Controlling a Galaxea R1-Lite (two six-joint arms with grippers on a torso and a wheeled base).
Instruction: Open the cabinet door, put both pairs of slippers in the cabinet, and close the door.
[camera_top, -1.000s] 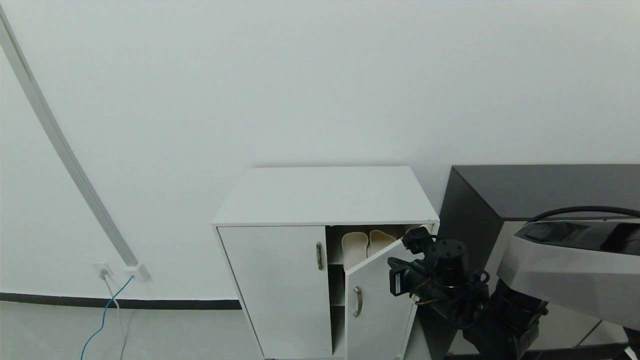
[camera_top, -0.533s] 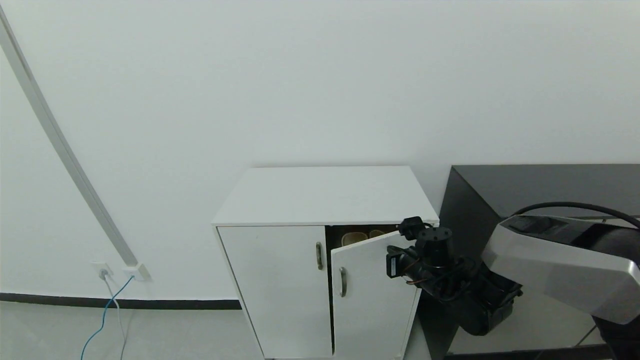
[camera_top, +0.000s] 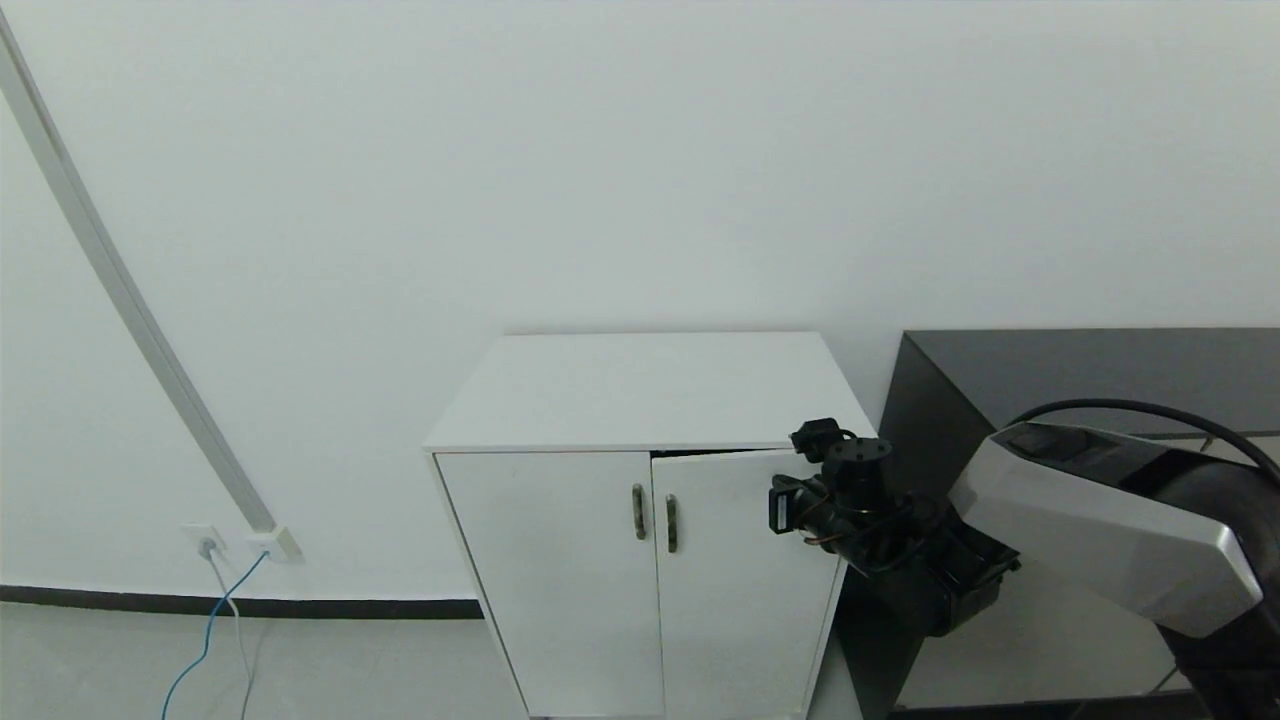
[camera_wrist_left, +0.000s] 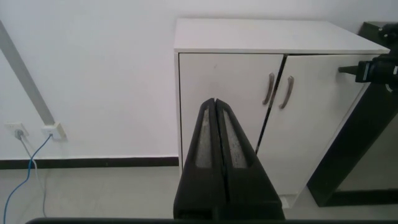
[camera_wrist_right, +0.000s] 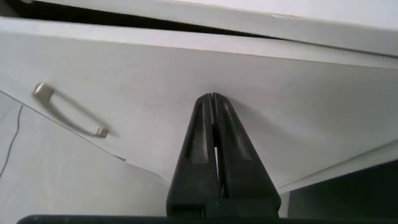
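Note:
The white cabinet (camera_top: 640, 390) stands against the wall with its left door (camera_top: 550, 580) shut. Its right door (camera_top: 740, 580) is almost shut, leaving a thin dark slit (camera_wrist_right: 124, 22) along the top edge. The two door handles (camera_top: 637, 511) hang side by side at the middle. My right gripper (camera_wrist_right: 214, 98) is shut and empty, its tips pressed on the right door's face (camera_wrist_right: 280, 93), away from the handle (camera_wrist_right: 68, 112). My left gripper (camera_wrist_left: 215, 101) is shut and empty, held well back from the cabinet (camera_wrist_left: 267, 34) and facing its doors. The slippers are hidden behind the doors.
A black table (camera_top: 1090, 375) stands close against the cabinet's right side. Wall sockets with cables (camera_top: 210, 545) and a slanted conduit (camera_top: 130, 300) are on the wall to the left. The floor left of the cabinet is open.
My right arm has pushed the right door from about half open to almost shut. The beige slippers seen inside earlier are now covered by the door.

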